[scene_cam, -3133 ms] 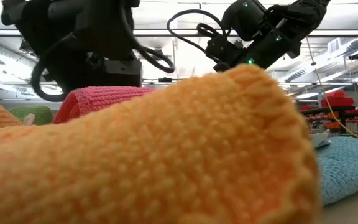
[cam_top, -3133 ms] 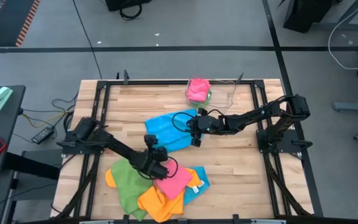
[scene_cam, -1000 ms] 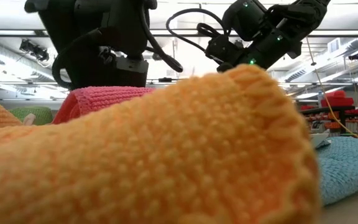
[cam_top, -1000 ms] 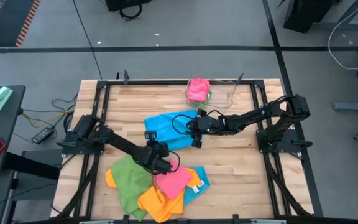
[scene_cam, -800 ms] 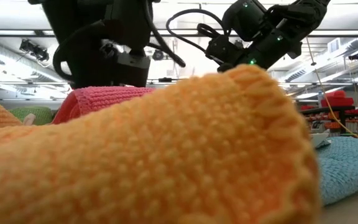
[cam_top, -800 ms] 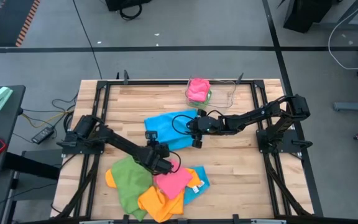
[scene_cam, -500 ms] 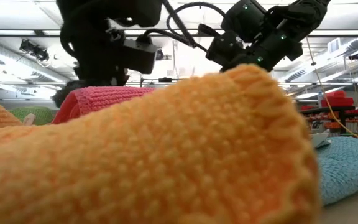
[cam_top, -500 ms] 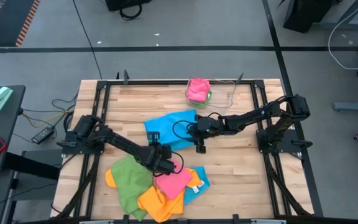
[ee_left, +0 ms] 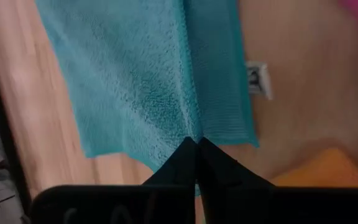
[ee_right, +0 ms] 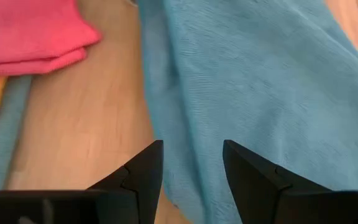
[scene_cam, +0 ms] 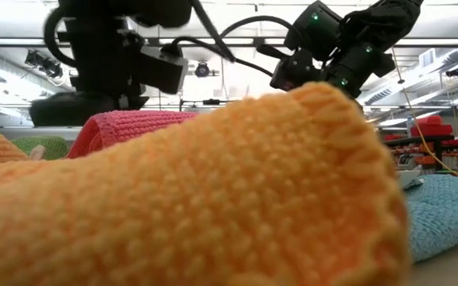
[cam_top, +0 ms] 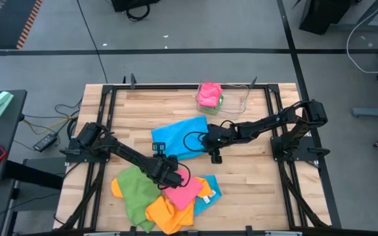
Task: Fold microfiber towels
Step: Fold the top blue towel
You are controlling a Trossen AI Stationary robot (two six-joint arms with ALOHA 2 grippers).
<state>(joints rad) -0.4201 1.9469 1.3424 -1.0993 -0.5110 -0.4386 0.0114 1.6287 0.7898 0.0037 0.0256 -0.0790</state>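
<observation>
Fingertips of left tool (ee_left: 196,142) pinch plush blue towel (cam_top: 179,136); right tool (ee_right: 191,163) gapes.

A spread towel (cam_top: 179,137) lies flat at the centre of the table (cam_top: 130,111). At its 3 o'clock edge sits the right gripper (cam_top: 214,155), reaching in from the table's 3 o'clock side. At the towel's 6 o'clock corner sits the left gripper (cam_top: 169,177), its arm coming from 9 o'clock. Beyond that, toward 6 o'clock at the table's near edge, a heap of towels (cam_top: 166,196) lies overlapped, several piled on one another. At 12 o'clock, by the far edge, a bundled towel (cam_top: 209,94) rests in a tray (cam_top: 238,99), well apart from the heap.
</observation>
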